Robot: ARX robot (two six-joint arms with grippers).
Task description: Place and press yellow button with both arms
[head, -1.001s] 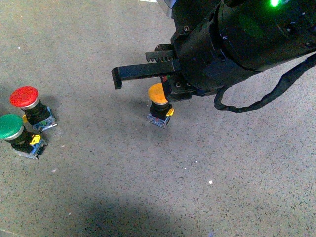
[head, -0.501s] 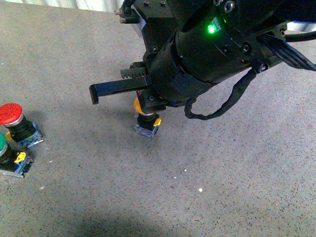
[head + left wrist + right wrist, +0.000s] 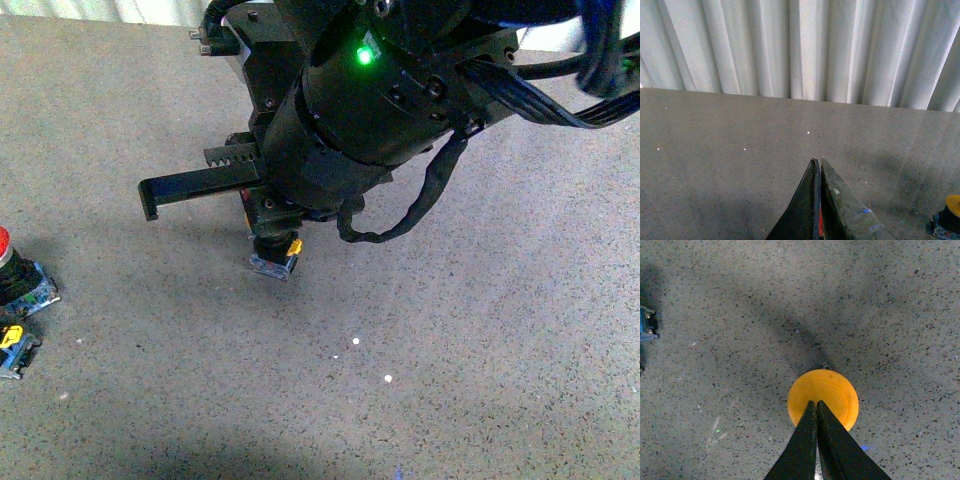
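The right gripper [image 3: 816, 403], jaws pinched together, points down at the yellow button [image 3: 829, 387] mid-frame. The left gripper [image 3: 818, 161] is closed too, over the surface [image 3: 715, 175].

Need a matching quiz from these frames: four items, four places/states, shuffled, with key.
Items:
1. yellow button
2. red button
3. right gripper
4. left gripper

Places/states:
A. cut off at the left edge of the front view
B. fingers shut, tips over the yellow button
C. upright under the right arm
D. fingers shut, pointing toward the white curtain

Pairs: 1-C, 2-A, 3-B, 4-D
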